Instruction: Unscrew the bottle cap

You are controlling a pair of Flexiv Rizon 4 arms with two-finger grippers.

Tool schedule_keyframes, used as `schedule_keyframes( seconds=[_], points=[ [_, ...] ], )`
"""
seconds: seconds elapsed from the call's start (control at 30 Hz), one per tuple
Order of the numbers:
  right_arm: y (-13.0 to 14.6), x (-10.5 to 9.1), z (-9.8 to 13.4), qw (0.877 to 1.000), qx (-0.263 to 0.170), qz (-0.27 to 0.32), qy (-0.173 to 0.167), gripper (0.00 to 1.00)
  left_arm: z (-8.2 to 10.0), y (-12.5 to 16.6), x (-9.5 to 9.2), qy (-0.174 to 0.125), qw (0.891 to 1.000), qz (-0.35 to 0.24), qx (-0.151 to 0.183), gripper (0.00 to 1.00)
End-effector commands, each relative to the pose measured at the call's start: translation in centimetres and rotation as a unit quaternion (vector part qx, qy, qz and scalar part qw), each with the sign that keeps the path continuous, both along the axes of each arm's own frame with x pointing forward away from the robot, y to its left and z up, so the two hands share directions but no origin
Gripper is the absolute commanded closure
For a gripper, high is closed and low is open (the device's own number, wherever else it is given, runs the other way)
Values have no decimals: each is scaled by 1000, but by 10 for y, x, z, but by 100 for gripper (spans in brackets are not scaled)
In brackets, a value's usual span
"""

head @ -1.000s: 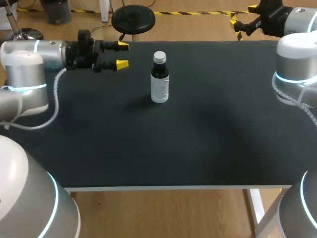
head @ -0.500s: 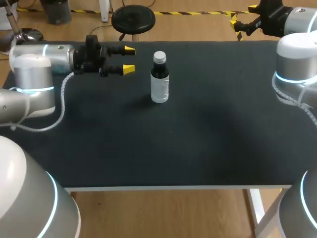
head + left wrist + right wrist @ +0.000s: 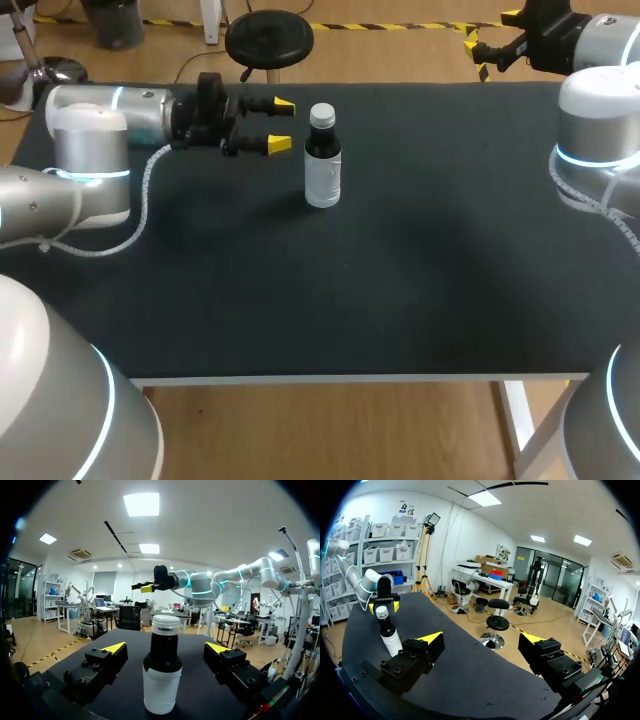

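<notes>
Task item: small dark bottle with white label [image 3: 322, 170], upright on black table [image 3: 400, 280], toward 12 o'clock from table centre. On neck: pale ribbed screw cap [image 3: 322, 115]. At bottle's 9 o'clock: left gripper [image 3: 280, 124], just beside bottle, level with its upper part, no contact; jaws spread wide, bottle in line with gap. Past table's far edge at 2 o'clock: right gripper [image 3: 490, 42], well apart from bottle; jaws spread.
</notes>
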State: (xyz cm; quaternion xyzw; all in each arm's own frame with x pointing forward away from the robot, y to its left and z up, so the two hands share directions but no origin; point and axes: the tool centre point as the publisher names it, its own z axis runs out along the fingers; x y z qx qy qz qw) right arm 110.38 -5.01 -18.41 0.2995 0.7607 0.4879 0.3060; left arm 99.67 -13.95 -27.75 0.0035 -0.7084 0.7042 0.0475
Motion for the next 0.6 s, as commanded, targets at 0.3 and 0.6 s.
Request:
schedule_keyframes(
  seconds=[0.3,0.6],
  points=[
    [0,0,0,1000,0,0,1,0,-8,-26,9,-11,999,-38,-2,0],
    [0,0,0,1000,0,0,1,0,-9,-37,7,-15,998,-57,-4,0]
  ],
)
